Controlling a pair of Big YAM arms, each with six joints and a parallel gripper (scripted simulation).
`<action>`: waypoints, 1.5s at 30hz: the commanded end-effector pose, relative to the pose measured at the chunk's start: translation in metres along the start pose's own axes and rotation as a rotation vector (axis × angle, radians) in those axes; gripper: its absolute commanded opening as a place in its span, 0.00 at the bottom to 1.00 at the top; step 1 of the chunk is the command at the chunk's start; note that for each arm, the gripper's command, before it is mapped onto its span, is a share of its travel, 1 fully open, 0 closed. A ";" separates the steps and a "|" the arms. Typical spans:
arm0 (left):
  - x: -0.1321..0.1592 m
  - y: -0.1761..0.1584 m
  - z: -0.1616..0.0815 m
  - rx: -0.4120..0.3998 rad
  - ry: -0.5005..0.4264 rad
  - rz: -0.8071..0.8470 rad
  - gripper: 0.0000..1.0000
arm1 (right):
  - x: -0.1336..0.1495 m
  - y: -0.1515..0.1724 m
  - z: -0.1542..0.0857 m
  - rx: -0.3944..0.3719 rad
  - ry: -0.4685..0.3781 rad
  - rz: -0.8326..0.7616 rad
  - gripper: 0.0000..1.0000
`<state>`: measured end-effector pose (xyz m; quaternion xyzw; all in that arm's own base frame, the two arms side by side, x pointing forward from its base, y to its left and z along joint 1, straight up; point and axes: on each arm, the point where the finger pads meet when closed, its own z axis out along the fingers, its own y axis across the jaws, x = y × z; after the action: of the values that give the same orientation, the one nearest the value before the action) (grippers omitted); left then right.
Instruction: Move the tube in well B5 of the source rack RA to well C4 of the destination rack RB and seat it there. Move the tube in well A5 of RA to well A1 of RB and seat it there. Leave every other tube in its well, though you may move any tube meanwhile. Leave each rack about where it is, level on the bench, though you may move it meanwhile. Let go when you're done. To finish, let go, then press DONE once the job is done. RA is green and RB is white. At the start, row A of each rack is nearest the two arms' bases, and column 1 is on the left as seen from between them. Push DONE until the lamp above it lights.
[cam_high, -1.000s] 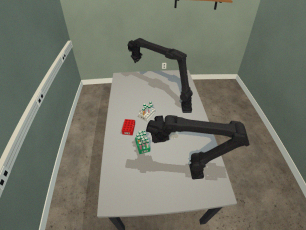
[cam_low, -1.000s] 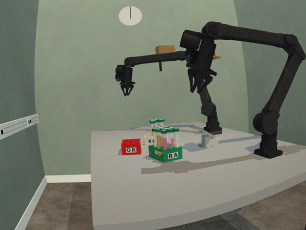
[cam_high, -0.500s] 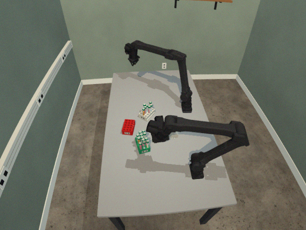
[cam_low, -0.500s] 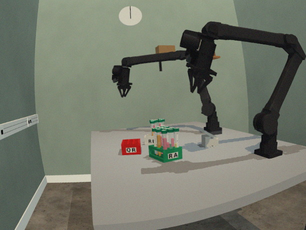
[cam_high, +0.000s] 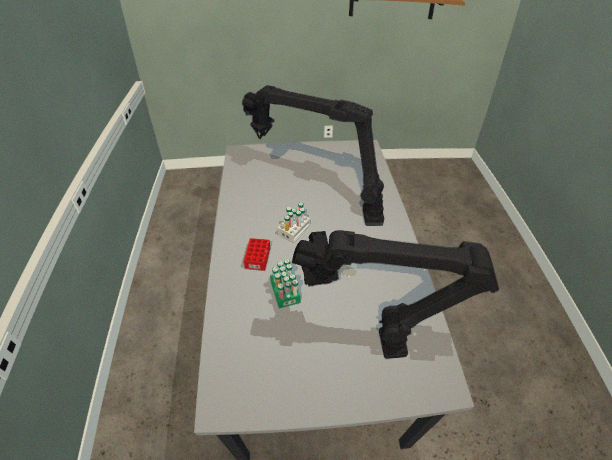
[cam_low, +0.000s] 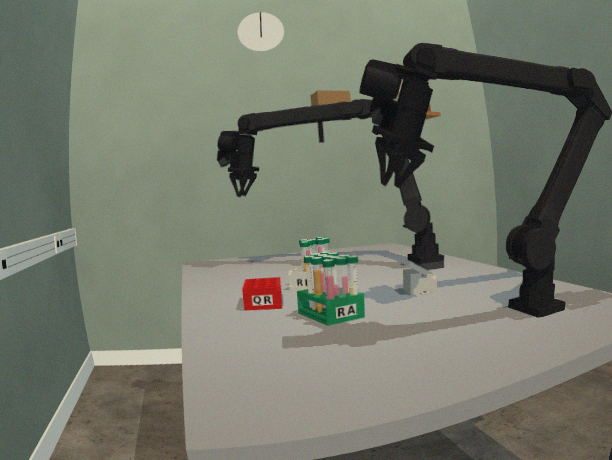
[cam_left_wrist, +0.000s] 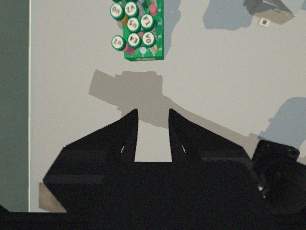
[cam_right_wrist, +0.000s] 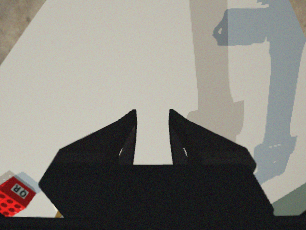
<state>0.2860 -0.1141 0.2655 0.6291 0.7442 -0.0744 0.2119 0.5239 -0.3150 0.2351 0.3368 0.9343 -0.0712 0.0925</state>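
green rack (cam_high: 289, 303) (cam_low: 345, 312) (cam_left_wrist: 145, 58)—capped tubes upright, white rack (cam_high: 295, 237) (cam_low: 295, 280)—partly filled
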 end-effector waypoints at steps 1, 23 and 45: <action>-0.009 0.009 -0.012 -0.032 -0.015 0.012 0.30 | -0.014 0.021 -0.052 -0.040 -0.090 -0.019 0.30; -0.009 0.009 -0.012 -0.032 -0.015 0.012 0.30 | 0.036 0.112 -0.037 -0.068 -0.046 -0.077 0.30; -0.009 0.009 -0.012 -0.032 -0.015 0.012 0.30 | 0.087 0.172 -0.035 -0.097 0.025 -0.175 0.30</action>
<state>0.2860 -0.1141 0.2655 0.6291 0.7442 -0.0744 0.2119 0.5678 -0.1334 0.2185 0.2487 0.9651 -0.0297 0.0764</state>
